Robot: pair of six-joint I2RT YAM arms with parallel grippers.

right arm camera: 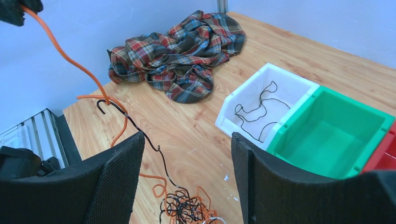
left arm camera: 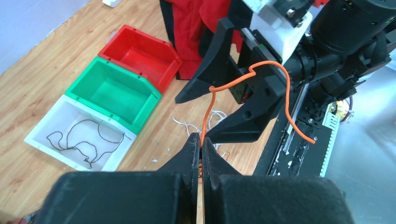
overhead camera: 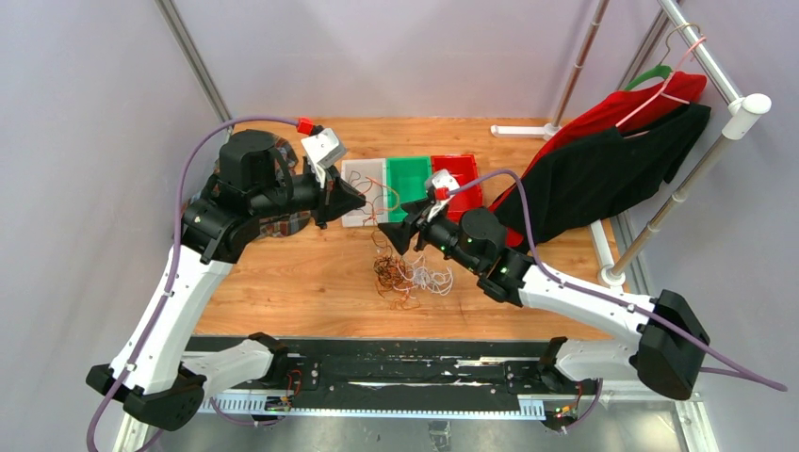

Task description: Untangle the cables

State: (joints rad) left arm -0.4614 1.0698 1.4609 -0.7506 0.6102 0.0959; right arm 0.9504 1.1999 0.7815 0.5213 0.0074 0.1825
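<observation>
The cables [overhead camera: 412, 275] lie heaped mid-worktop [overhead camera: 283, 278], toward its near edge. One orange strand [left arm camera: 286, 88] rises from them, pinched in the left gripper [left arm camera: 201, 140] and looping past the right gripper [right arm camera: 187, 140], which gapes wide over the heap, holding nothing. Toward the far edge stand a white bin [right arm camera: 299, 91], a green bin [right arm camera: 327, 135] and a red bin [left arm camera: 144, 58], and a plaid cloth [right arm camera: 182, 51] lies by the left edge.

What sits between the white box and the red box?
An empty green box, side by side with the white box and the red box; the left wrist view shows it plainly.
</observation>
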